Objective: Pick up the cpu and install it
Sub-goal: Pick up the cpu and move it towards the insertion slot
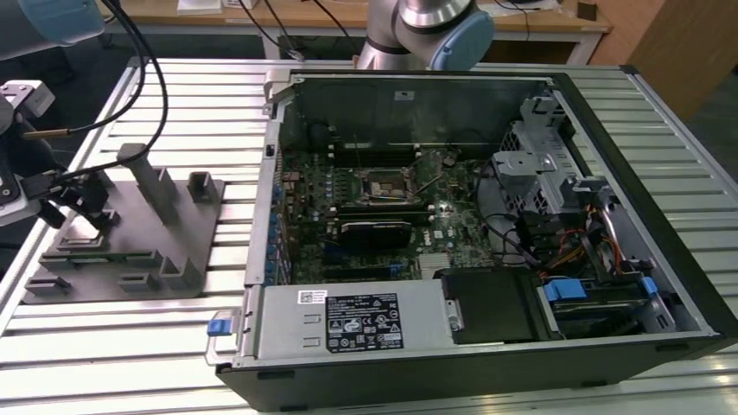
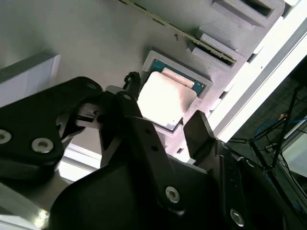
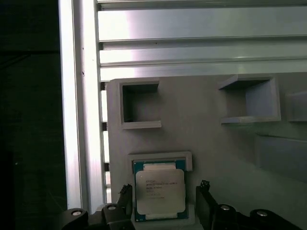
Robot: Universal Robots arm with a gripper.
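The cpu (image 3: 159, 191), a small square chip with a silvery top and a green rim, lies flat in a shallow pocket of the grey fixture (image 3: 201, 129). In the second wrist view the cpu (image 2: 163, 99) shows bright between the two black fingers. My gripper (image 3: 164, 195) is open and straddles the chip, one finger (image 3: 126, 197) on each side with a small gap to it. In the exterior view the gripper (image 1: 60, 210) hangs low over the fixture (image 1: 127, 251) at that view's left. The motherboard socket (image 1: 381, 183) sits inside the open computer case.
Upright posts (image 1: 150, 177) and blocks rise from the fixture close to the gripper. The open case (image 1: 461, 225) fills the exterior view's middle and right, with cables, a drive cage and a power supply (image 1: 346, 322) inside. The table is slatted aluminium (image 1: 127, 346).
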